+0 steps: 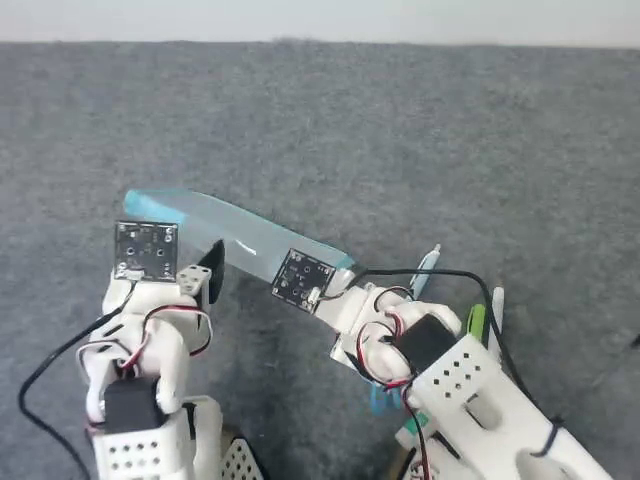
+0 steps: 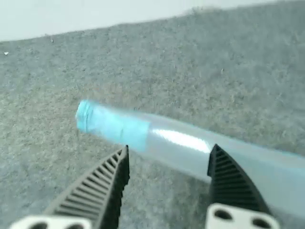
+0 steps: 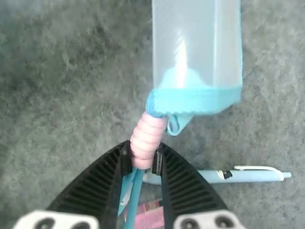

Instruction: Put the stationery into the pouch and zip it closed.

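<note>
— Right pincer (image 3: 142,155) first: what does it have?

— Its two black ribbed fingers (image 3: 107,186) are closed on the pink ribbed coil of the pouch's turquoise cord strap. The top of that pink coil meets the turquoise fabric band at one end of the translucent pale-blue plastic pouch (image 3: 195,47), just beside a small turquoise zip pull (image 3: 174,125).

— And your other one?

— My left pincer (image 2: 169,150) hangs spread wide, close by the pouch's other turquoise end, gripping nothing.

— Where does the pouch lie?

— On the grey carpet-like tabletop (image 1: 400,130), stretched between my two arms. A light-blue pen with a white clip (image 3: 214,175) lies on the same surface just beside my right pincer, apart from the pouch.
</note>
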Robot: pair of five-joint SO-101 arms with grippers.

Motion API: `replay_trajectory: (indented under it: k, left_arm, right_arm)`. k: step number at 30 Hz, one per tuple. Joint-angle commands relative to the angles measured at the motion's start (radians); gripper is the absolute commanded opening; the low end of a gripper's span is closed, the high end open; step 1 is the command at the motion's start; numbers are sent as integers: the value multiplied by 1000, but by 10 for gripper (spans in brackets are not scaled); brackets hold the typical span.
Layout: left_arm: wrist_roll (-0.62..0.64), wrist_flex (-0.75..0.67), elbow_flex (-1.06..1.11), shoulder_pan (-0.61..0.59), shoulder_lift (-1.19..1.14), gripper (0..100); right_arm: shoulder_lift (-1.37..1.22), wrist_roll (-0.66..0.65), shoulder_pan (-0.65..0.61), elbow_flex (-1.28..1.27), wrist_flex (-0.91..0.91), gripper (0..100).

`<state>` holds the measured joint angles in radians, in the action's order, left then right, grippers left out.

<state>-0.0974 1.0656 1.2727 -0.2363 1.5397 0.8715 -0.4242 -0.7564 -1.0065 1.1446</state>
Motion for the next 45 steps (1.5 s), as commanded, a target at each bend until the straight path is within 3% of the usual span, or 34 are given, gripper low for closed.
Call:
replay_trajectory:
  k: [1,4,9,15,21,26,34,37,45]
  left_arm:
    - [46,-175,93,28,12,258]
    - [48,-265,177,48,12,258]
    - [46,-250,217,57,12,258]
    - [46,-252,251,57,11,246]
    - [48,-269,245,51,-14,215]
    - [48,-126,56,51,-126,217]
    - [-21,-12,-39,58,-175,305]
    - [-29,-64,21,51,-178,305]
    - [-25,-316,81,23,-410,304]
  right_arm:
    - [25,-31,33,110,65,7]
    - [41,-35,96,166,85,7]
    - [41,-32,194,255,94,7]
    - [47,-34,194,456,251,7]
    - [38,-34,191,460,298,7]
    - [-7,-15,114,382,189,7]
    - [-355,204,156,605,87,7]
    - [-412,272,156,689,102,7]
    - [-289,175,137,753,306,7]
